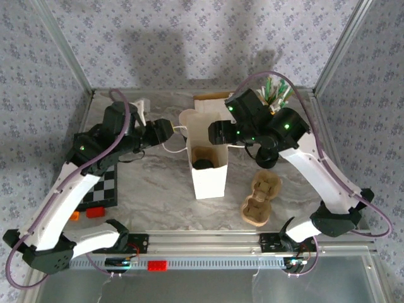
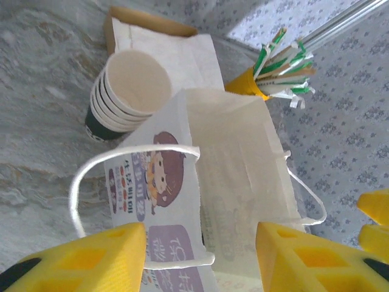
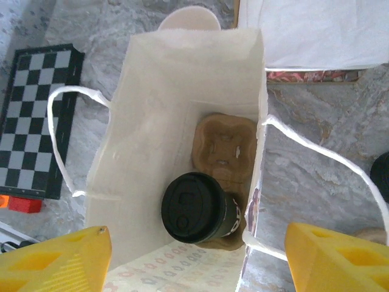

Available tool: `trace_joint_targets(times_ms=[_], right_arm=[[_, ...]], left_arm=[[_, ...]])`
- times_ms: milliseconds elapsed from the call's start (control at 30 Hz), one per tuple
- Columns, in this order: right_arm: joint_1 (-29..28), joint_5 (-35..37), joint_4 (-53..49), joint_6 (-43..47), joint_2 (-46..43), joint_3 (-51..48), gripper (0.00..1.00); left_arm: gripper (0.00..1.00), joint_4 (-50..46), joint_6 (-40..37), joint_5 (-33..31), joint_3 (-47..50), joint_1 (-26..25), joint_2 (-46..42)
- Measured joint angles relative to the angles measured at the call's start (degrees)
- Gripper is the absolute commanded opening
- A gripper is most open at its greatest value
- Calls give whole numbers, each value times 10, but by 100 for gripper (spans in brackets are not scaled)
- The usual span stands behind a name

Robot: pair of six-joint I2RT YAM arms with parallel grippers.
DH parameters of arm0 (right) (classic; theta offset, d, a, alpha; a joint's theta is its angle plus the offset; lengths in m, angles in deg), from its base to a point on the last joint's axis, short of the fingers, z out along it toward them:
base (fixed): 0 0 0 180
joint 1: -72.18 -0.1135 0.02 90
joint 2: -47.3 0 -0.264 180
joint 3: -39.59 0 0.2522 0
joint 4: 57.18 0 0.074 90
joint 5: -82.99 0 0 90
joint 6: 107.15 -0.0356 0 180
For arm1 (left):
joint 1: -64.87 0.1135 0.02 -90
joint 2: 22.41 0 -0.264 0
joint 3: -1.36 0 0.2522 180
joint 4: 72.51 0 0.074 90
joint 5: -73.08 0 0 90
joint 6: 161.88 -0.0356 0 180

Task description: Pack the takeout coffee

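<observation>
A white paper bag [image 1: 208, 180] [image 2: 237, 158] [image 3: 158, 91] stands open at the table's middle. Inside it lies a brown cardboard carrier [image 3: 225, 143]. The takeout coffee [image 3: 197, 208] [image 1: 203, 164], a dark cup under a black lid, sits in the carrier's near pocket. My right gripper [image 3: 197, 261] [image 1: 218, 134] hangs open at the bag's right rim with the bag's wall between its fingers. My left gripper [image 2: 200, 255] [image 1: 165, 128] is open at the bag's left rim. The bag's printed wall and one white cord handle [image 2: 91, 176] lie between its yellow fingers, untouched.
A stack of paper cups [image 2: 127, 91] [image 3: 188, 18] stands behind the bag. A yellow cup of green-white sticks [image 2: 246, 82] [image 1: 276, 95] is at the back right. A second cardboard carrier [image 1: 260, 201] lies right of the bag. A chessboard [image 1: 101, 189] [image 3: 36, 121] lies left.
</observation>
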Motion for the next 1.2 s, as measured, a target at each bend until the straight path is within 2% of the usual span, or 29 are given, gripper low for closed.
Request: trace_joint_targets(times_ms=[133,467,567,633,900,1200], right_arm=[[42,-16,20,19,-19,-5,76],[255,-39,82,82,-37,-78,72],[323,-65,108,115,-16,-96,70],[349,-76,135,150,7,-102,69],[365,-84,251,289,102,-127,63],[379,-60,271,377,221,-43,54]], left_arm=[[53,-11,-27,-1,-5,36,-12],[59,-19,-96,-4,-3,127,-2],[62,-9,-115,-5,8,139,6],[64,-1,-127,-8,19,146,7],[70,24,-151,-27,49,175,9],[73,46,-162,-34,58,175,18]])
